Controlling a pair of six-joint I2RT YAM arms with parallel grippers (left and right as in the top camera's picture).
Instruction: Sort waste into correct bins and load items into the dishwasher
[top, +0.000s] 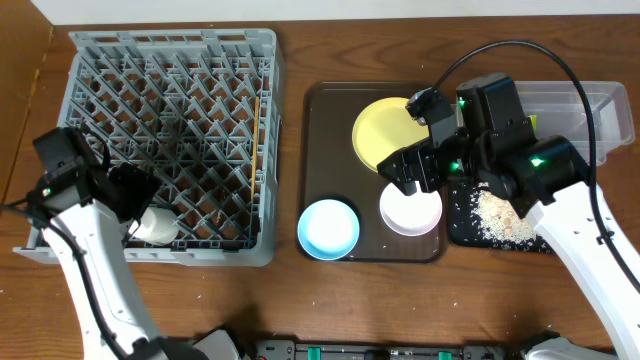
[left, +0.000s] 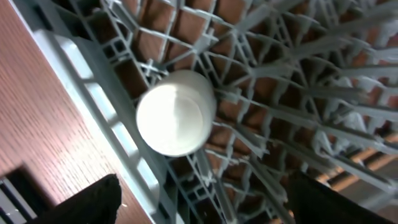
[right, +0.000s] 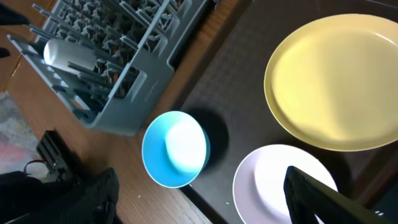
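Note:
The grey dish rack (top: 170, 60) fills the left of the table. A white cup (top: 156, 226) lies in its front left corner, also seen in the left wrist view (left: 175, 119). My left gripper (top: 128, 205) hangs just above it, open and empty. A yellow plate (top: 385, 130), a light blue bowl (top: 328, 228) and a white bowl (top: 410, 210) sit on the brown tray (top: 325, 120). My right gripper (top: 418, 170) is open and empty above the white bowl (right: 273, 186). Rice scraps (top: 500, 218) lie in the black tray (top: 460, 232). The clear tub (top: 590, 105) is far right.
In the right wrist view the blue bowl (right: 175, 149) sits at the tray's corner and the yellow plate (right: 336, 81) behind it. A black cable loops over the right arm. Bare wooden table runs along the front.

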